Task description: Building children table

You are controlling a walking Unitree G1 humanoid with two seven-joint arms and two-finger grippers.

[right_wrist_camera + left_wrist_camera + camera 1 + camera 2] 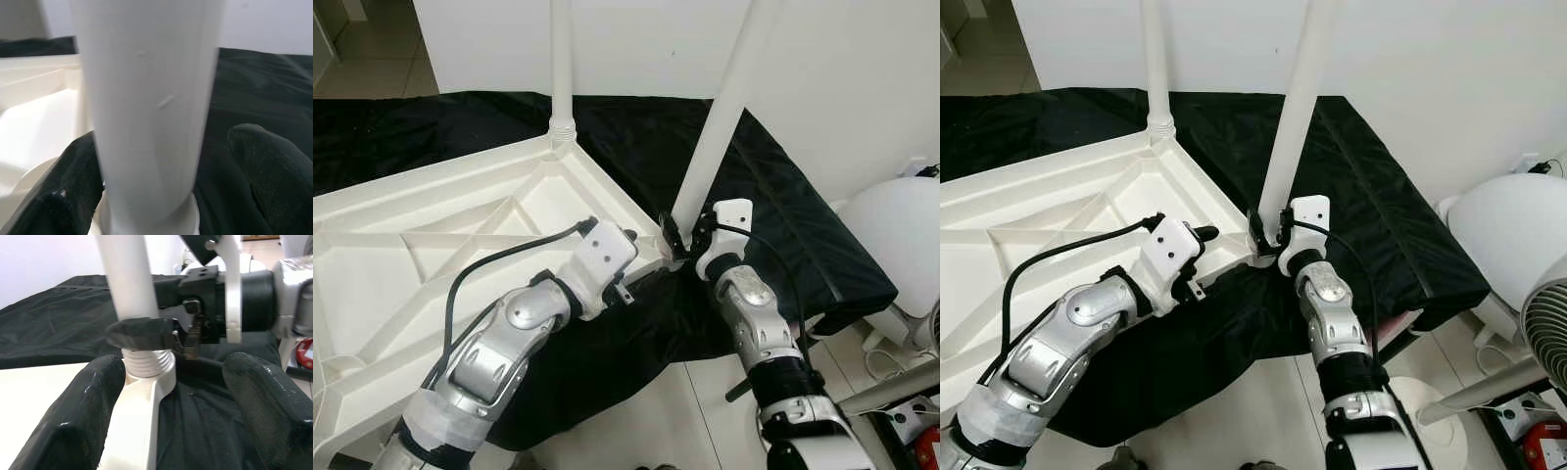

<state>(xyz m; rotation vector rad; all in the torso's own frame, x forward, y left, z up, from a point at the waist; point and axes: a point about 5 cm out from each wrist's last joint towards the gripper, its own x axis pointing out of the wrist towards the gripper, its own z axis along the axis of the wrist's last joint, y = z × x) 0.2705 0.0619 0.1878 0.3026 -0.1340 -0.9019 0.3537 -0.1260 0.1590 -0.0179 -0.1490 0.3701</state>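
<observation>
A white plastic tabletop lies upside down on a black cloth that covers the bench, its ribbed underside facing up. 1 white leg stands upright in the far corner socket. A 2nd leg rises at a slight tilt from the near right corner of the tabletop, where its threaded end sits in the socket.

The right gripper is at the base of this 2nd leg, its jaws set on either side of the tube just above the threads; in the right wrist view the leg stands between the 2 black fingers, with a clear gap between it and the right finger, so they are not clenched on it.

The left gripper hovers just beside the same corner, jaws released and spread wide, with the socket and the edge of the tabletop between them and neither finger touching.

A white fan stands on the floor to the right of the bench. No readable writing or labels appear on any part.
</observation>
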